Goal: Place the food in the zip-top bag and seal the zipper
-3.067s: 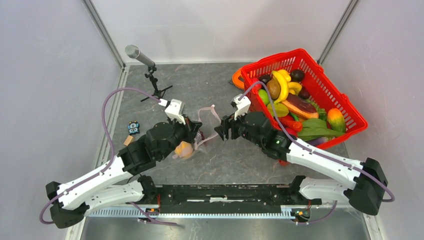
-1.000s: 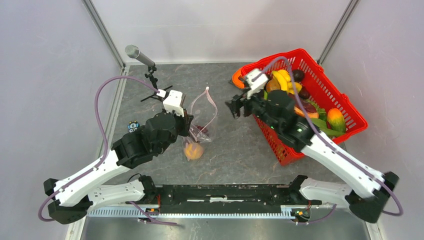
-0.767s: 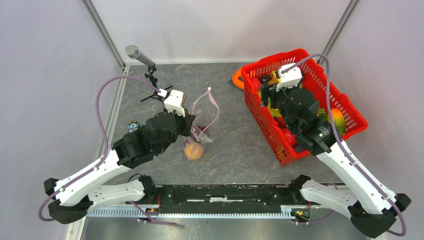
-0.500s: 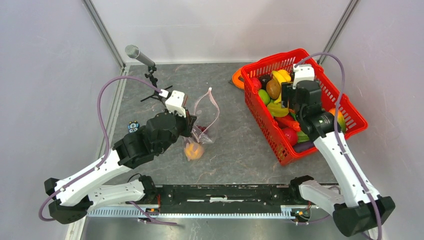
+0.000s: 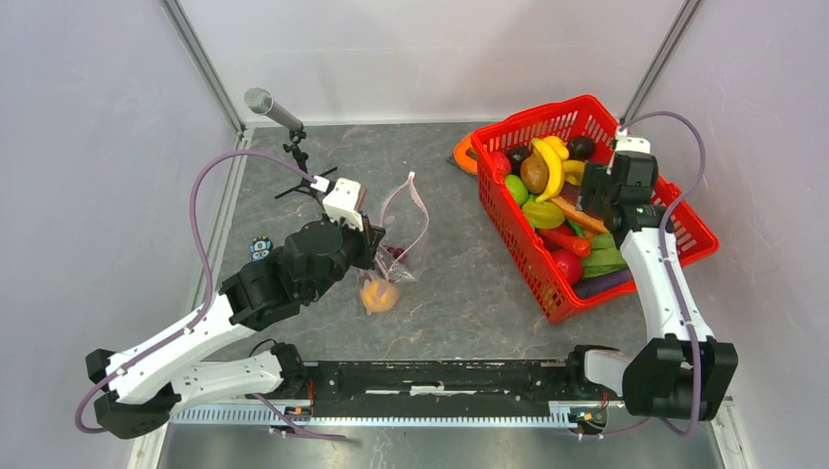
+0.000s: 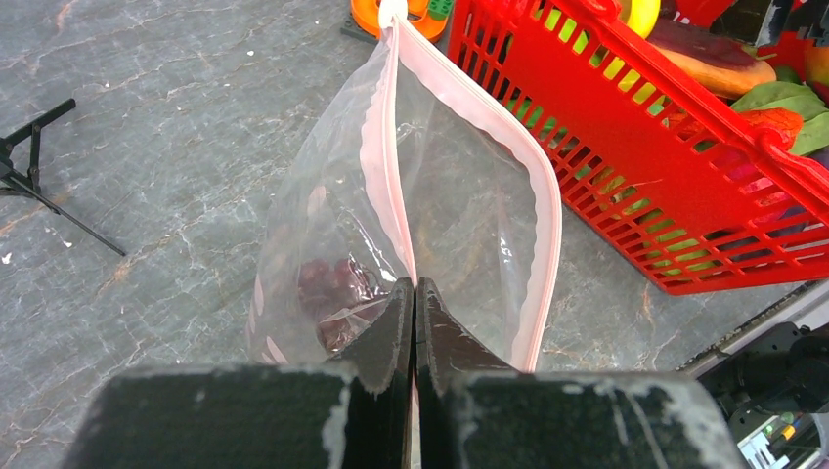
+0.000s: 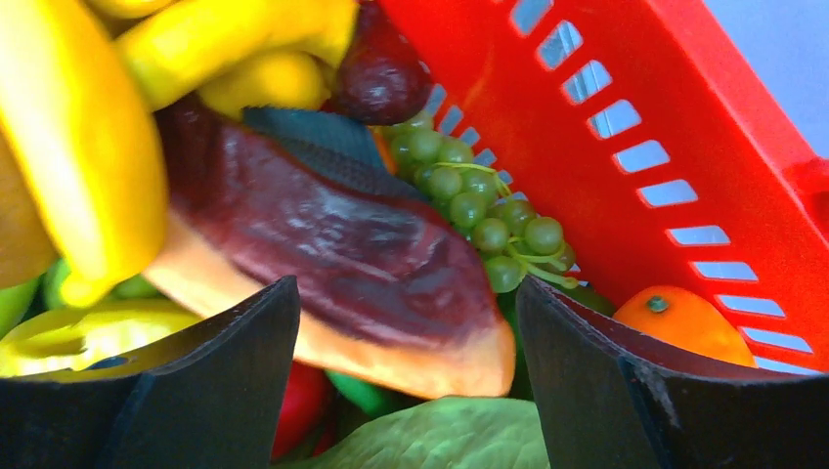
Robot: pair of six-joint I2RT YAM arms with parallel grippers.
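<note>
My left gripper (image 6: 413,288) is pressed fully together on the pale-pink zipper strip (image 6: 389,176) of the clear plastic zip-top bag (image 6: 459,195). It pinches one lip of the mouth and holds the bag up off the grey marbled table (image 5: 469,283). The other lip bows away to the right, so the mouth gapes toward the red mesh plastic basket (image 6: 626,117). A bunch of dark purple toy grapes (image 6: 332,283) lies inside the bag near my fingertips. In the overhead view a round orange toy fruit (image 5: 379,295) sits in the bag's low end, just beside my left wrist.

My right gripper (image 7: 406,293) is well apart from the bag, down inside the basket on the far right of the table. Its jaws stand wide over a dark maroon toy slice with an orange underside (image 7: 332,244). I cannot tell whether either pad touches that slice; nothing looks gripped. Around it lie a yellow toy banana (image 7: 78,166), a bunch of small green toy grapes (image 7: 479,210) and an orange toy fruit with a green stem (image 7: 684,318) against the basket wall.
</note>
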